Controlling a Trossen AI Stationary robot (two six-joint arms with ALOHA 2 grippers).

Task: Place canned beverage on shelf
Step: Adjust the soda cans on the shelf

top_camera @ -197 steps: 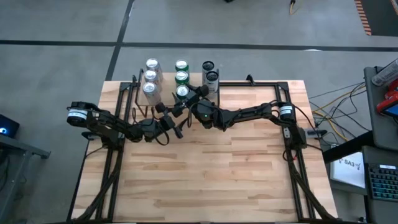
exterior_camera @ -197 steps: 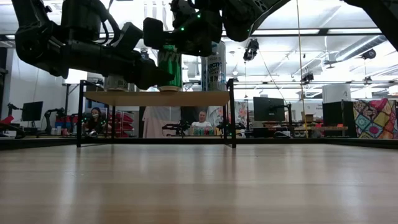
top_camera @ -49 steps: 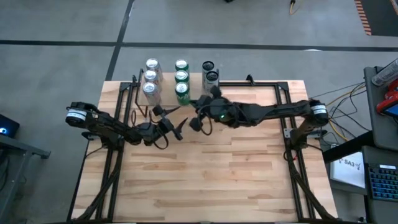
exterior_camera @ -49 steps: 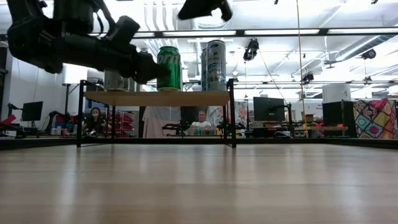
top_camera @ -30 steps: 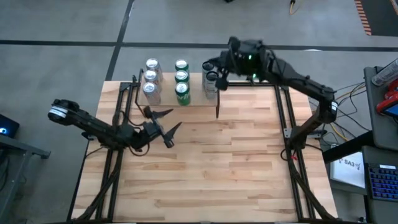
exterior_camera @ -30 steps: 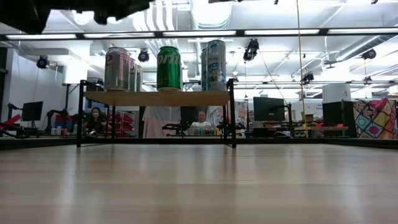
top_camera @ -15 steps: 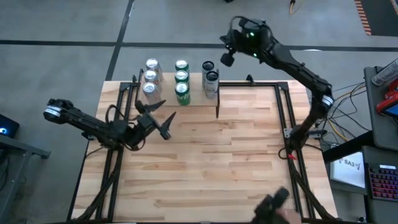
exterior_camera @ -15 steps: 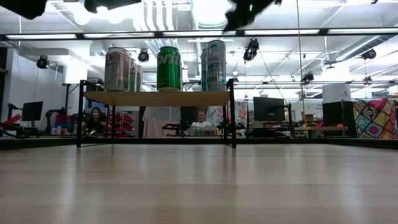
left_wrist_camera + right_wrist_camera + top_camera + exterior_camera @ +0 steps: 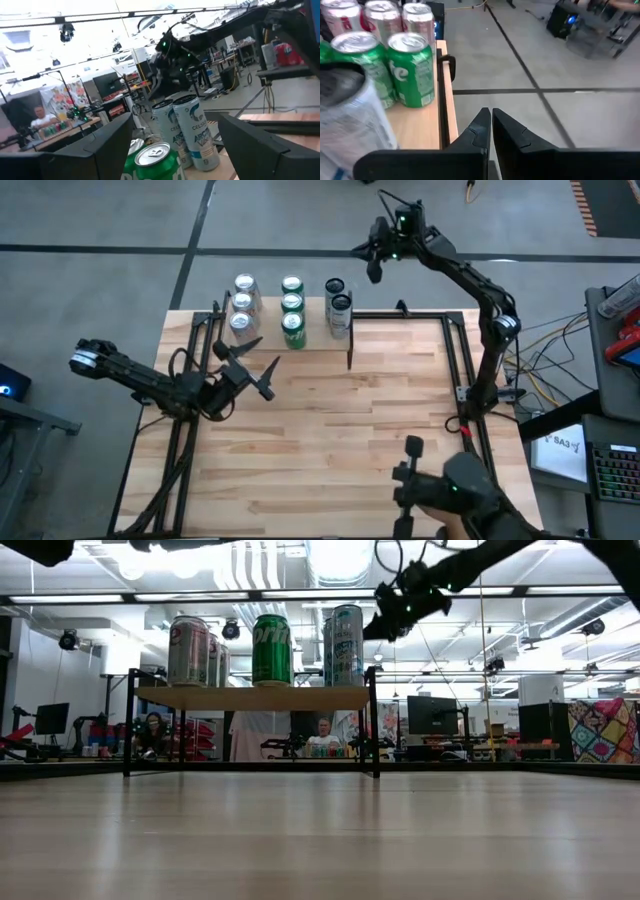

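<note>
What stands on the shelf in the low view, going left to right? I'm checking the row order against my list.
On the shelf: silver-and-red can → green can → tall pale blue can. More cans stand behind these, but their order is unclear from here.

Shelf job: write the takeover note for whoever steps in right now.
Left gripper: open and empty, over the table in front of the shelf's left end.
Right gripper: shut and empty, raised beyond the table's far edge, past the shelf's right end.
Shelf: eight cans stand on it: three silver-and-red cans on the left, three green cans in the middle, two tall pale cans on the right.
Done: all cans in view stand on the shelf, none gripped.
Left: no can lies on the tabletop; check whether more are due, otherwise park both arms.
</note>
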